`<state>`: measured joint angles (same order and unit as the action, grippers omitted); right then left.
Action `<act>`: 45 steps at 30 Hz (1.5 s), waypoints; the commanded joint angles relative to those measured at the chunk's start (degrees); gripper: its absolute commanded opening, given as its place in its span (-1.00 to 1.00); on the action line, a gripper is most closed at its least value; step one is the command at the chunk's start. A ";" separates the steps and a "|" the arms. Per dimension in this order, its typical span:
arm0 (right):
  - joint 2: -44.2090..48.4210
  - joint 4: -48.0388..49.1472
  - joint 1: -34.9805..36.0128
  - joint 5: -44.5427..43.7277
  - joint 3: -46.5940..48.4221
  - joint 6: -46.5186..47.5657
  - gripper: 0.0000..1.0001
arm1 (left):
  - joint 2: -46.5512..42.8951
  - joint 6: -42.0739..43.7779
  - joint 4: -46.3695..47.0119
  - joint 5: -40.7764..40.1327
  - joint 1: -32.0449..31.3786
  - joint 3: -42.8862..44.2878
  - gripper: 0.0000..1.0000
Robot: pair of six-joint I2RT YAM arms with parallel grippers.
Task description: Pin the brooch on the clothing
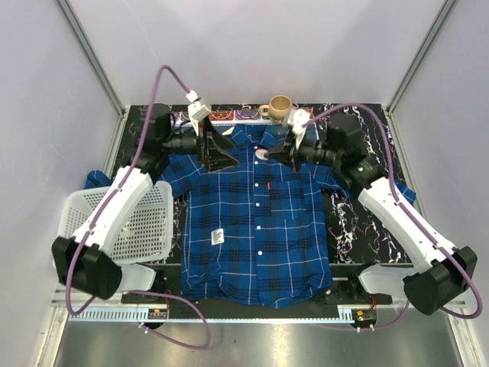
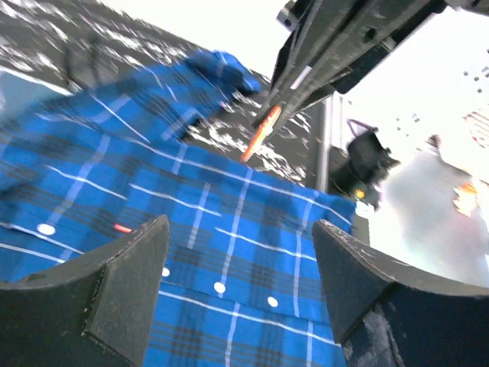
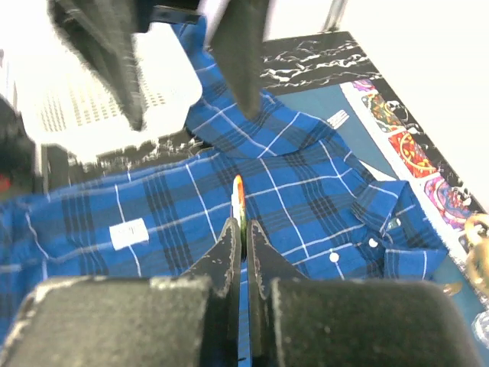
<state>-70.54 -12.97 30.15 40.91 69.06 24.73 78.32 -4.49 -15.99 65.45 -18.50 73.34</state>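
The blue plaid shirt (image 1: 252, 222) lies flat on the black table, collar at the back. My right gripper (image 1: 272, 153) hovers over the collar area, shut on the brooch (image 1: 262, 154). In the right wrist view the brooch (image 3: 239, 200) stands edge-on, orange and white, pinched between the fingertips of that gripper (image 3: 243, 225) above the shirt (image 3: 306, 199). My left gripper (image 1: 218, 154) is open and empty just left of it, over the shirt's left shoulder. In the left wrist view that gripper (image 2: 238, 229) is spread wide above the button placket, and the brooch (image 2: 260, 134) shows ahead in the right gripper.
A white basket (image 1: 141, 222) stands at the left, over the shirt's sleeve. A tan mug (image 1: 279, 107) and patterned tiles (image 1: 229, 115) sit at the table's back edge. A white paper tag (image 1: 218, 236) and a small red pocket tab (image 1: 269, 187) are on the shirt.
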 commanded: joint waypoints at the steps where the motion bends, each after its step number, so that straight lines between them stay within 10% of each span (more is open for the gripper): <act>1: -0.73 10.92 -3.43 -0.21 4.50 -29.17 -1.00 | -8.35 -12.71 23.17 -10.59 -0.04 -3.98 0.57; 14: -5.30 34.85 -5.63 17.62 5.47 -70.07 -1.00 | -13.20 -22.48 33.56 -18.36 -5.05 -5.58 0.24; 45: -1.88 28.35 -5.45 19.04 5.65 -58.22 -1.00 | -8.72 -27.15 31.99 -9.82 -9.27 -3.65 -0.79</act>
<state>-74.94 13.63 24.62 59.68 73.17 -34.41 69.38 -30.50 15.90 53.87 -27.49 67.16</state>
